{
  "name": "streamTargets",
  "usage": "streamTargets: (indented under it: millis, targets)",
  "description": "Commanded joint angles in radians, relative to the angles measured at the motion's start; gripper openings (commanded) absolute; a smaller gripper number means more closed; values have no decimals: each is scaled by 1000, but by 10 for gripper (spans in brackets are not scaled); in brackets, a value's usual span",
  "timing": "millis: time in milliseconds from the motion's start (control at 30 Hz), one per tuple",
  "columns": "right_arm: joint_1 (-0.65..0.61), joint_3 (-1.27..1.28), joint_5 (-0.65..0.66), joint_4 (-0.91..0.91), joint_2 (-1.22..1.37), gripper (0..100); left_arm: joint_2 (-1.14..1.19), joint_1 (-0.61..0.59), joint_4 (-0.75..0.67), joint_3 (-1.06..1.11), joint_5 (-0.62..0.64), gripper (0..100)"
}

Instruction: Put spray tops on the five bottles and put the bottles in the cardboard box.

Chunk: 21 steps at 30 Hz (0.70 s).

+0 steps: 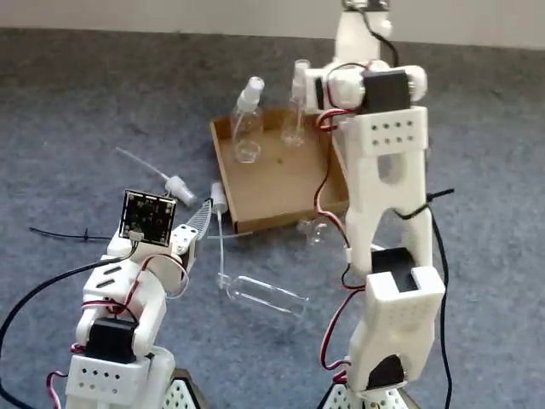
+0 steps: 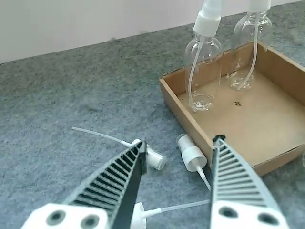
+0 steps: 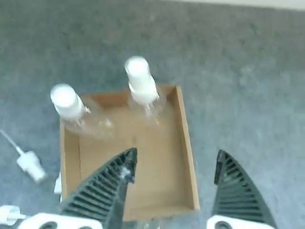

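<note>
The cardboard box (image 1: 281, 183) lies mid-table with two clear bottles standing in it, each with a white spray top: one (image 1: 247, 123) at its far left corner, the other (image 1: 295, 111) beside it. My left gripper (image 2: 178, 148) is open and low over the carpet by the box's near left corner. A loose spray top (image 2: 190, 157) lies between its fingertips and another (image 2: 152, 158) by one finger. My right gripper (image 3: 176, 155) hangs open high above the box (image 3: 188, 143) with nothing in it. A bare bottle (image 1: 266, 294) lies on its side between the arms.
Another clear bottle (image 1: 315, 228) lies at the box's front edge, partly behind the right arm (image 1: 387, 153). A third loose spray top (image 2: 143, 214) with its tube sits under my left gripper. A thin black cable (image 1: 60, 233) crosses the grey carpet at left.
</note>
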Motion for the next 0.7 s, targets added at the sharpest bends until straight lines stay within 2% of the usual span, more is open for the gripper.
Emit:
streamTargets:
  millis: [0, 67, 200, 267, 367, 500, 567, 667]
  targets:
    - [36, -120, 12, 82, -24, 210, -4, -12, -26, -4, -5, 207]
    - [84, -124, 18, 82, -24, 210, -4, -13, -26, -4, -5, 207]
    - [174, -101, 175, 84, -41, 210, -4, -13, -26, -4, -5, 205]
    - [202, -15, 184, 84, -84, 210, -4, -13, -26, -2, -5, 205]
    - [213, 191, 206, 84, -202, 210, -4, -13, -26, -2, -6, 205]
    - [216, 570, 308, 76, -395, 211, -4, -13, -26, -2, -6, 206]
    - [257, 742, 331, 53, -479, 218, -4, -12, -26, -2, -6, 206]
    - [375, 983, 358, -87, -585, 275, -4, -8, -26, -2, -6, 206]
